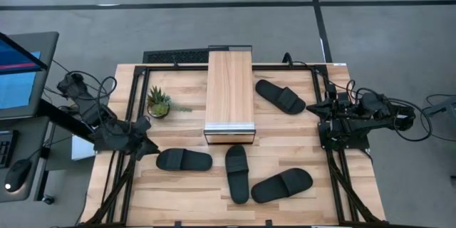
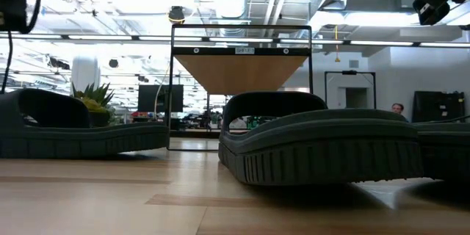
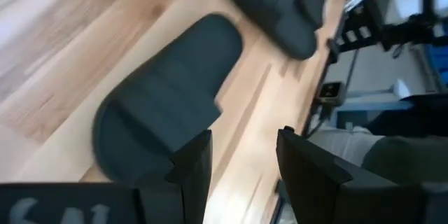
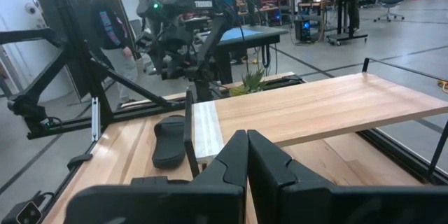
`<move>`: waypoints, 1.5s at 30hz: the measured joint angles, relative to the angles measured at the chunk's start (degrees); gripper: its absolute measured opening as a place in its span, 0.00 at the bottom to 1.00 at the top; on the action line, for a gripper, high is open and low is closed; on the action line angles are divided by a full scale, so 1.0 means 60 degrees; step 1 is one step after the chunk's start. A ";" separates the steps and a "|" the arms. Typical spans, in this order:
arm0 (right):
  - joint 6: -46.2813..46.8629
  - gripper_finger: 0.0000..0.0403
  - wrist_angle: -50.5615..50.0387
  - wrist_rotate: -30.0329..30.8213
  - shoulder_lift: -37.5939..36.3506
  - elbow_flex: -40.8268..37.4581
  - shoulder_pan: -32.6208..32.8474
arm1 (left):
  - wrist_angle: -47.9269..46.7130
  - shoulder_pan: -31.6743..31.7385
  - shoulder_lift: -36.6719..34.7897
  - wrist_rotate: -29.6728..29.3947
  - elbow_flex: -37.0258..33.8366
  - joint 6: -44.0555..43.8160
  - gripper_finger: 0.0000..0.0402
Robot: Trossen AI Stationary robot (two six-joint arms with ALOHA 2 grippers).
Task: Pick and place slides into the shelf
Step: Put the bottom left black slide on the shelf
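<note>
On the table (image 1: pixel 178 192), the shelf (image 1: pixel 229 92) runs lengthwise down the middle from the far edge, its silvery end facing the near side. All four slides lie on the tabletop, none on the shelf. One slide (image 1: pixel 279 96) sits just right of the shelf, angled. The other three are spread in front of the shelf's near end: the left slide (image 1: pixel 184 159) lies crosswise, the middle slide (image 1: pixel 237 173) points toward the shelf end, and the right slide (image 1: pixel 281 185) lies at a slant, its heel close to the middle one.

The left claw (image 1: pixel 147 147) hangs at the left side of the table, just beside the toe end of the left slide. In its wrist view the left claw (image 3: pixel 241 164) stands parted at a moderate gap with nothing between the fingers, the left slide (image 3: pixel 168 105) lying right beyond the tips (whether a finger touches it I cannot tell).

The right claw (image 1: pixel 322 109) waits at the table's right edge, well apart from the slides; its wrist view shows the right claw (image 4: pixel 247 154) with fingers pressed together and empty, looking across at the shelf (image 4: pixel 308 108).

A small potted plant (image 1: pixel 158 102) stands left of the shelf.
</note>
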 joint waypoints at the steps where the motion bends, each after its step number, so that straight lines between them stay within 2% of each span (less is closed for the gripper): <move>1: 0.0000 0.00 0.0000 0.0000 0.0000 0.0003 0.0001 | -0.0085 -0.0099 0.0029 -0.0140 0.0000 -0.0226 0.37; 7: 0.0001 0.00 0.0000 -0.0004 -0.0003 0.0002 0.0004 | -0.0019 -0.0319 0.0490 -0.1208 -0.0224 -0.2206 0.37; 14: 0.0000 0.00 0.0000 -0.0001 -0.0002 -0.0001 0.0001 | 0.2744 -0.0319 0.0927 -0.0222 -0.1504 -0.3798 0.37; 17: 0.0000 0.00 0.0000 -0.0002 -0.0002 0.0001 0.0001 | 0.3357 -0.0319 0.1111 0.0008 -0.1875 -0.4335 0.37; 23: 0.0000 0.00 0.0000 -0.0004 0.0000 0.0003 0.0001 | 0.3076 -0.0319 0.1553 0.0579 -0.2132 -0.5330 0.37; 38: 0.0000 0.00 0.0004 -0.0004 0.0000 -0.0001 0.0000 | 0.3183 -0.0102 0.2969 0.0228 -0.2157 -0.6453 0.37; 45: 0.0000 0.00 0.0004 -0.0004 0.0000 -0.0001 0.0000 | 0.3212 0.0090 0.3368 0.0221 -0.2157 -0.6536 0.37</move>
